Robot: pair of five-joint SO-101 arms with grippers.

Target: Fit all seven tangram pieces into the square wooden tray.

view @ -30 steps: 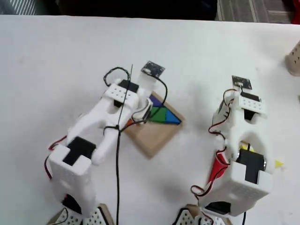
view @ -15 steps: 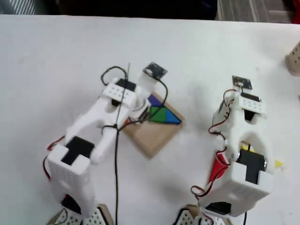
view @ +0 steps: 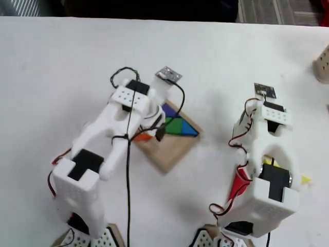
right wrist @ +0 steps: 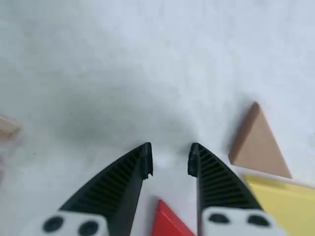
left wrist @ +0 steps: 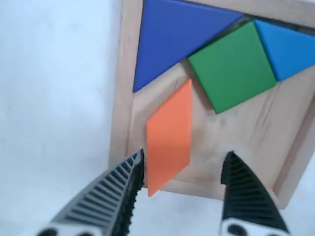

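Observation:
The square wooden tray (left wrist: 120, 98) holds a dark blue triangle (left wrist: 172, 34), a green square (left wrist: 231, 66) and a light blue triangle (left wrist: 285, 46). An orange parallelogram (left wrist: 170, 135) lies in it too, with one tip over the near rim. My left gripper (left wrist: 183, 160) hangs open just above that tip, holding nothing. In the high view the left arm (view: 126, 110) covers part of the tray (view: 172, 149). My right gripper (right wrist: 170, 157) is open by a narrow gap over bare table, beside a red piece (right wrist: 170, 221), a yellow piece (right wrist: 280, 201) and a brown triangle (right wrist: 258, 142).
The right arm (view: 270, 154) stands to the right of the tray, with a yellow tip (view: 306, 179) showing beside it. A pale wooden object (view: 322, 64) sits at the table's right edge. White table stretches behind both arms.
The left arm's wrist has shifted slightly toward the far side, and more of the orange piece shows on the tray. The right arm has not moved.

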